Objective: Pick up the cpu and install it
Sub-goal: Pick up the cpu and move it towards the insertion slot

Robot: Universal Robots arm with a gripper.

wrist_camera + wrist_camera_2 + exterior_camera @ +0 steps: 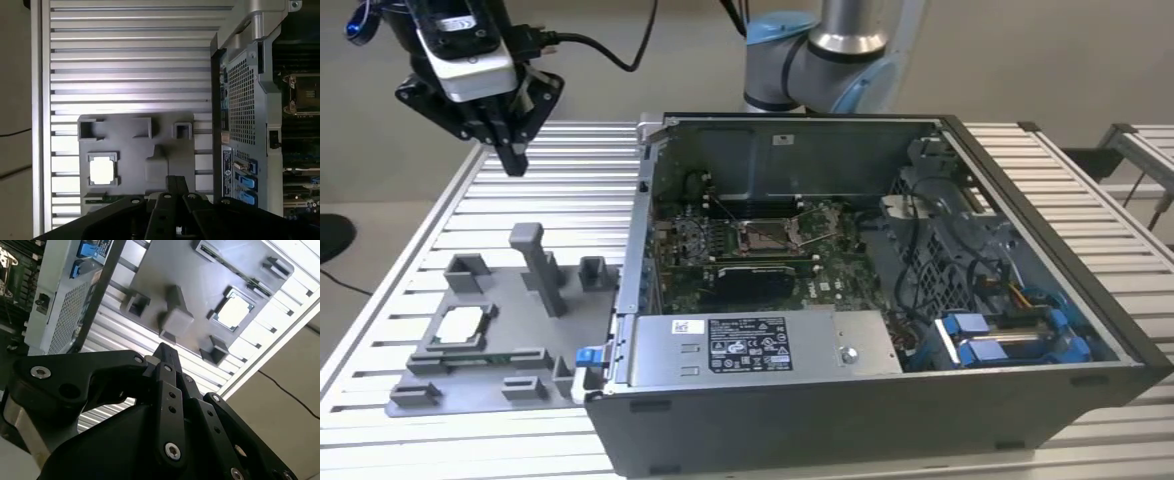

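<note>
Lying flat in a shallow seat of the grey fixture plate, the cpu sits well below the jaws and apart from them, its pale top plain past the fingertips in both wrist views. It is probably light, stiff and fragile: a thin chip with a slick metal lid and, I judge, a delicate underside. The safest hold looks to be across two opposite edges, kept level, with gentle pressure. The gripper hangs high over the slatted table, its jaws brought together with no visible gap, holding nothing and touching nothing. The socket lies inside the open computer case, off to the side of the jaws, toward the exterior view's right.
</note>
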